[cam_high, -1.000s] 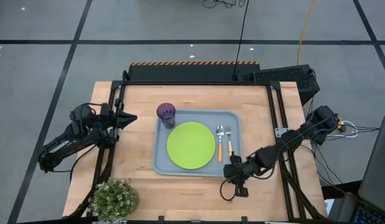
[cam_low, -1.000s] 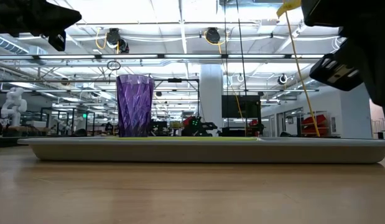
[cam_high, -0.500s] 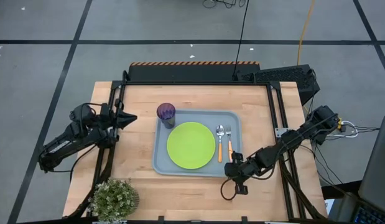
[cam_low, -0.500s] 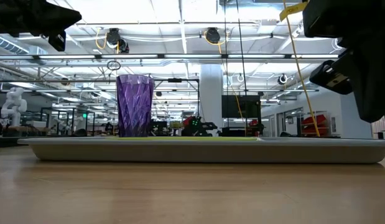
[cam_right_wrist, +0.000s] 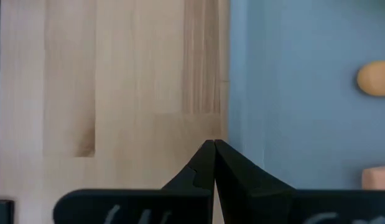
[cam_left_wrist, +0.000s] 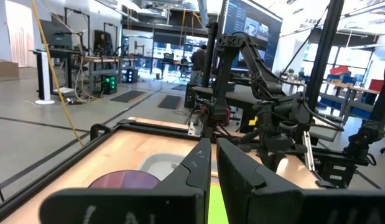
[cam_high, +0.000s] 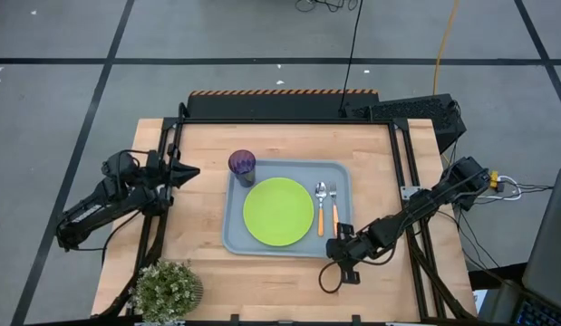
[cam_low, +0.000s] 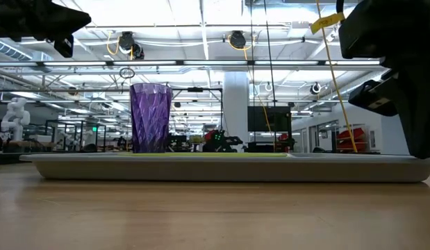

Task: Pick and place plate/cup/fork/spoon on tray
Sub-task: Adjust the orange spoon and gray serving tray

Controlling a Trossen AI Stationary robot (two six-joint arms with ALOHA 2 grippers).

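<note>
The grey-blue tray (cam_high: 235, 237) lies mid-table. On it lie the lime-green plate (cam_high: 278, 211) and, to its right, the spoon (cam_high: 321, 205) and the fork (cam_high: 333, 203); the purple cup (cam_high: 242, 164) stands upright at the tray's far left corner (cam_low: 151, 118). My right gripper (cam_high: 338, 254) is shut and slants down over the tray's near rim (cam_right_wrist: 232, 93), just short of an orange handle end (cam_right_wrist: 374, 79). My left gripper (cam_high: 193, 170) waits shut, level, above the table's left side, pointing at the cup (cam_left_wrist: 124, 180). My right gripper's shut fingertips (cam_right_wrist: 208, 155) stand right at the tray's near rim, close to its right corner, slanting down from the table's right side. Whether they touch the rim I cannot tell.
A potted plant (cam_high: 167, 290) stands at the near left corner. Black frame rails (cam_high: 400, 163) run along both table sides, and a dark box (cam_high: 416, 110) sits at the far right. Bare wood (cam_high: 198, 226) lies left of the tray and along the near edge.
My right gripper has tipped further down and sunk slightly at the tray's near right corner, staying shut. Nothing on the tray has moved.
</note>
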